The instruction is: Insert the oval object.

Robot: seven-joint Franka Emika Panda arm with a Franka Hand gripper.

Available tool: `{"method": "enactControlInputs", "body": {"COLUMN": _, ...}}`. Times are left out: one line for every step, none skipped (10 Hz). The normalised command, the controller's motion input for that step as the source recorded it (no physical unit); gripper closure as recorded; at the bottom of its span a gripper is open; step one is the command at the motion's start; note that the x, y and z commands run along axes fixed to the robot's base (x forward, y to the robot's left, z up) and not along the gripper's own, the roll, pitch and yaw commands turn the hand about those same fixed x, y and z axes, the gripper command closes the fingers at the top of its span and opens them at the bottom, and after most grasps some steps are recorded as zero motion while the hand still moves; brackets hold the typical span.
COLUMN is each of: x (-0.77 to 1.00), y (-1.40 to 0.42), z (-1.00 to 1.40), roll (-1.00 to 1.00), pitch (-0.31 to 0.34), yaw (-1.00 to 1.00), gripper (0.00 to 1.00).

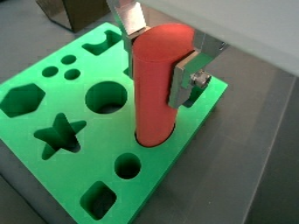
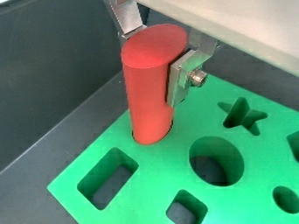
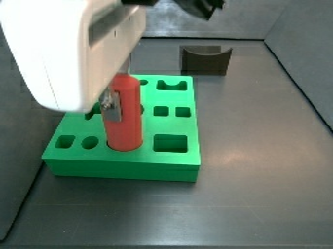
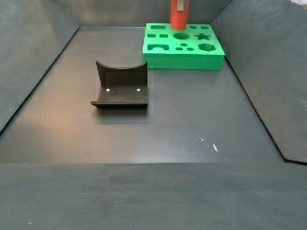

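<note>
The oval object is a smooth red rod point(image 1: 156, 83). It stands upright with its lower end in a hole of the green block point(image 1: 65, 96). My gripper point(image 1: 160, 59) is shut on the rod near its top, one silver finger point(image 1: 187, 79) flat on each side. Both wrist views show this grip; in the second one the rod point(image 2: 149, 83) enters the block point(image 2: 158, 179) near an edge. In a side view the rod point(image 3: 121, 115) rises from the block point(image 3: 130, 156) under the white arm. In the far side view the rod point(image 4: 178, 15) stands on the block point(image 4: 182, 49).
The green block has several other shaped holes: a star point(image 1: 59, 134), a round hole point(image 1: 107, 96), a hexagon point(image 1: 24, 99) and rectangles point(image 2: 107, 176). A dark grey block with a curved notch point(image 4: 120, 86) sits on the dark floor, apart from the green block; it also shows in another side view point(image 3: 205, 59).
</note>
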Motion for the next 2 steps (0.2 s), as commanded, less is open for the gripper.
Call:
{"method": "enactControlInputs", "body": {"x": 0.0, "y": 0.0, "z": 0.0, "roll": 0.0, "pitch": -0.023, "yaw": 0.0, "gripper": 1.0}}
{"method": "enactControlInputs", "body": {"x": 0.0, "y": 0.0, "z": 0.0, "roll": 0.0, "pitch": 0.0, "yaw": 0.0, "gripper": 1.0}}
